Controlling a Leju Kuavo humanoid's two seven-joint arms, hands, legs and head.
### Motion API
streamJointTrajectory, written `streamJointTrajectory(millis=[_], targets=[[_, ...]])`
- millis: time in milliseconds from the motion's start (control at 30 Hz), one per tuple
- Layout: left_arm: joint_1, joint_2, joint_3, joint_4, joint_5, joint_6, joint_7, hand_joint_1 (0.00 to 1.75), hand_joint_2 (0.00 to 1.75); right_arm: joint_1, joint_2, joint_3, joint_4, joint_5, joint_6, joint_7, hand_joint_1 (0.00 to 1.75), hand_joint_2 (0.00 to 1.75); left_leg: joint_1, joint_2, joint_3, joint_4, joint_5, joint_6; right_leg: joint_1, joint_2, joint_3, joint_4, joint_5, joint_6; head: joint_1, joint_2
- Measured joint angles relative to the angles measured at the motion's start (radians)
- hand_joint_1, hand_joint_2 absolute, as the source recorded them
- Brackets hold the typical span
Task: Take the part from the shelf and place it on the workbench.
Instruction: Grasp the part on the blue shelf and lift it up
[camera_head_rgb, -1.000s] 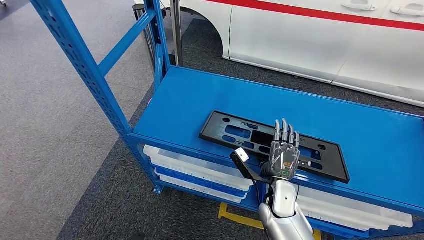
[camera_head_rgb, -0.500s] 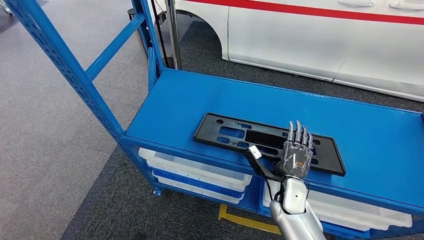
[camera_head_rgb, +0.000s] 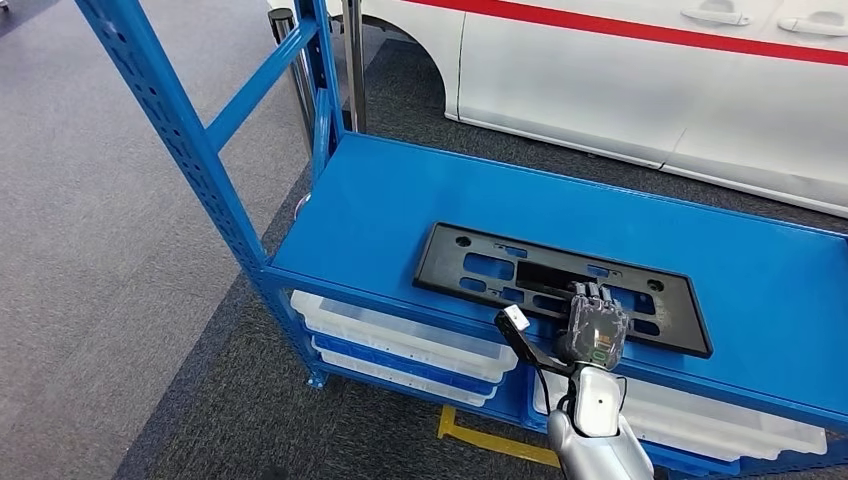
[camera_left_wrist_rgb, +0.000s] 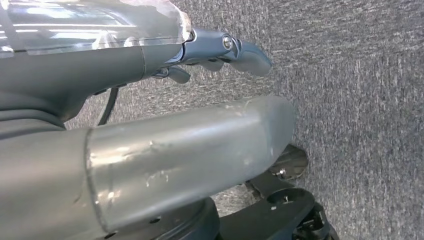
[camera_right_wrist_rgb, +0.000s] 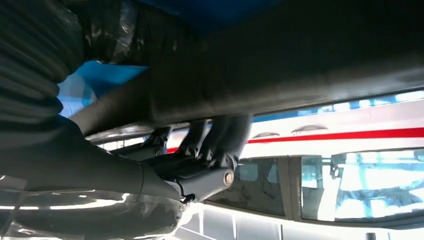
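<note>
Blue shelf (camera_head_rgb: 400, 200) beside a white vehicle (camera_head_rgb: 650, 80): black part (camera_head_rgb: 480, 268) lies flat at its front edge. My right hand (camera_head_rgb: 594, 325) curls onto the near rim; grasp step, lift next, I judge.

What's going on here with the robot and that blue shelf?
The robot's right hand is at the near edge of a long black part lying flat on the blue shelf, fingers curled over its rim. The part has not left the shelf. The left hand hangs over the carpet.
</note>
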Motion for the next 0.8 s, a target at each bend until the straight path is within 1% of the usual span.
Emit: streamJointTrajectory(millis=[33, 67, 100, 133, 200, 233, 267, 300, 333, 400, 433, 467, 500, 533, 567, 600, 633, 667, 733, 767, 800], targets=[[0.000, 0.000, 0.000, 0.000, 0.000, 0.000, 0.000, 0.00, 0.00, 0.000, 0.000, 0.000, 0.001, 0.000, 0.000, -0.002, 1.75, 1.75, -0.001, -0.001, 0.002, 0.000, -0.001, 0.000, 0.003, 0.000, 0.032, -0.067, 0.039, -0.007, 0.000, 0.000], [-0.001, -0.001, 0.000, 0.000, 0.000, 0.000, 0.000, 0.00, 0.00, -0.001, -0.001, 0.000, 0.001, -0.001, 0.000, -0.004, 1.75, 1.75, -0.003, -0.002, 0.004, 0.000, -0.002, -0.001, 0.006, 0.000, 0.067, -0.138, 0.069, -0.016, 0.000, 0.000], [-0.001, -0.002, 0.000, 0.000, 0.000, 0.000, 0.000, 0.00, 0.00, -0.001, -0.002, 0.000, 0.002, -0.001, 0.000, -0.006, 1.75, 1.75, -0.005, -0.003, 0.004, 0.000, -0.002, -0.003, 0.010, -0.001, 0.095, -0.196, 0.090, -0.023, 0.000, 0.000], [-0.001, -0.003, 0.000, 0.000, 0.000, 0.000, 0.000, 0.00, 0.00, -0.001, -0.003, 0.000, 0.002, -0.002, 0.000, -0.007, 1.75, 1.75, -0.005, -0.003, 0.004, 0.000, -0.003, -0.006, 0.014, -0.001, 0.109, -0.230, 0.097, -0.028, 0.000, 0.000], [-0.001, -0.004, 0.000, 0.000, 0.000, 0.000, 0.000, 0.00, 0.00, -0.002, -0.003, 0.000, 0.003, -0.002, 0.000, -0.008, 1.75, 1.75, -0.003, -0.003, 0.004, -0.002, -0.001, -0.016, 0.018, -0.002, 0.113, -0.246, 0.097, -0.033, 0.000, 0.000], [-0.001, -0.004, -0.001, 0.000, 0.000, -0.001, 0.000, 0.00, 0.00, -0.002, -0.003, 0.000, 0.003, -0.002, -0.001, -0.008, 1.75, 1.75, -0.003, -0.003, 0.004, -0.003, -0.003, -0.022, 0.015, -0.002, 0.117, -0.252, 0.100, -0.036, 0.000, 0.000], [-0.001, -0.004, -0.001, 0.000, 0.000, -0.001, 0.000, 0.00, 0.00, -0.002, -0.002, 0.000, 0.003, -0.002, -0.001, -0.008, 1.75, 1.75, -0.003, -0.002, 0.003, 0.004, -0.010, -0.027, 0.011, -0.003, 0.122, -0.260, 0.104, -0.041, 0.000, 0.000], [-0.001, -0.004, -0.001, 0.000, 0.000, -0.001, 0.000, 0.00, 0.00, -0.002, -0.002, 0.000, 0.003, -0.002, -0.001, -0.008, 1.75, 1.75, -0.003, -0.002, -0.005, 0.026, -0.027, -0.032, 0.008, -0.005, 0.127, -0.269, 0.108, -0.045, 0.000, 0.000], [-0.001, -0.004, -0.001, 0.000, 0.000, 0.000, 0.000, 0.00, 0.00, -0.002, -0.001, 0.000, 0.003, -0.002, -0.001, -0.008, 1.75, 1.75, -0.001, -0.001, -0.025, 0.072, -0.056, -0.037, 0.004, -0.008, 0.130, -0.274, 0.111, -0.049, -0.001, 0.000], [0.000, -0.004, -0.002, 0.000, 0.000, 0.000, 0.000, 0.00, 0.00, -0.001, -0.001, 0.000, 0.004, -0.003, -0.001, -0.008, 1.75, 1.75, 0.004, 0.000, -0.084, 0.203, -0.121, -0.046, 0.005, -0.012, 0.129, -0.275, 0.112, -0.051, -0.001, 0.000], [0.001, -0.004, -0.003, 0.000, 0.000, 0.000, 0.000, 0.00, 0.00, -0.001, -0.001, 0.000, 0.005, -0.003, -0.001, -0.008, 1.75, 1.75, 0.006, 0.000, -0.108, 0.254, -0.137, -0.051, 0.005, -0.012, 0.128, -0.273, 0.111, -0.051, -0.001, 0.000], [0.002, -0.004, -0.003, 0.000, 0.000, 0.000, 0.000, 0.00, 0.00, 0.000, -0.001, 0.000, 0.006, -0.003, -0.001, -0.008, 1.75, 1.75, 0.009, 0.000, -0.115, 0.270, -0.133, -0.054, 0.004, -0.012, 0.128, -0.271, 0.110, -0.050, -0.001, 0.000], [0.003, -0.003, -0.003, 0.000, 0.000, 0.000, 0.000, 0.00, 0.00, 0.000, -0.001, 0.000, 0.006, -0.003, 0.000, -0.008, 1.75, 1.75, 0.011, 0.000, -0.102, 0.245, -0.108, -0.057, 0.003, -0.011, 0.128, -0.268, 0.109, -0.048, -0.001, 0.000], [0.003, -0.002, -0.004, 0.000, 0.000, 0.000, 0.000, 0.00, 0.00, 0.000, -0.001, 0.000, 0.006, -0.003, 0.000, -0.008, 1.75, 1.75, 0.014, 0.001, -0.071, 0.183, -0.071, -0.059, 0.001, -0.009, 0.128, -0.264, 0.106, -0.044, -0.001, 0.000], [0.003, -0.001, -0.004, 0.000, 0.000, 0.000, 0.000, 0.00, 0.00, 0.000, -0.001, -0.001, 0.006, -0.004, -0.001, -0.008, 1.75, 1.75, 0.016, 0.001, -0.036, 0.114, -0.044, -0.061, 0.000, -0.008, 0.127, -0.258, 0.102, -0.039, -0.001, 0.000], [0.002, -0.001, -0.004, 0.000, 0.000, 0.000, 0.000, 0.00, 0.00, -0.001, -0.001, -0.001, 0.006, -0.004, -0.001, -0.008, 1.75, 1.75, 0.016, 0.001, -0.007, 0.057, -0.025, -0.059, 0.001, -0.006, 0.124, -0.250, 0.098, -0.034, -0.001, 0.000], [0.002, -0.001, -0.005, 0.000, 0.000, 0.000, 0.000, 0.00, 0.00, -0.001, -0.002, -0.002, 0.006, -0.005, -0.001, -0.007, 1.75, 1.75, 0.015, 0.000, 0.009, 0.022, -0.018, -0.054, 0.003, -0.004, 0.121, -0.244, 0.096, -0.028, -0.001, 0.000], [0.002, -0.001, -0.005, 0.000, 0.000, 0.000, 0.000, 0.00, 0.00, -0.001, -0.002, -0.003, 0.006, -0.005, -0.001, -0.007, 1.75, 1.75, 0.014, -0.001, 0.013, 0.012, -0.022, -0.048, 0.005, -0.002, 0.117, -0.241, 0.095, -0.023, 0.000, 0.000], [0.003, -0.001, -0.006, 0.000, 0.000, 0.000, 0.001, 0.00, 0.00, -0.001, -0.002, -0.006, 0.006, -0.006, -0.001, -0.006, 1.75, 1.75, 0.013, -0.001, 0.012, 0.009, -0.018, -0.033, 0.005, 0.000, 0.115, -0.242, 0.097, -0.014, 0.000, 0.000], [0.003, -0.001, -0.006, 0.000, 0.000, 0.000, 0.001, 0.00, 0.00, -0.001, -0.002, -0.007, 0.006, -0.007, -0.001, -0.006, 1.75, 1.75, 0.013, 0.000, 0.013, 0.006, -0.015, -0.026, 0.004, 0.001, 0.113, -0.237, 0.091, -0.009, 0.000, 0.000], [0.002, 0.000, -0.006, 0.000, 0.000, 0.000, 0.001, 0.00, 0.00, -0.001, -0.002, -0.007, 0.006, -0.009, -0.001, -0.006, 1.75, 1.75, 0.014, 0.001, 0.013, 0.002, -0.012, -0.018, 0.001, 0.001, 0.104, -0.216, 0.074, -0.005, 0.000, 0.000]])
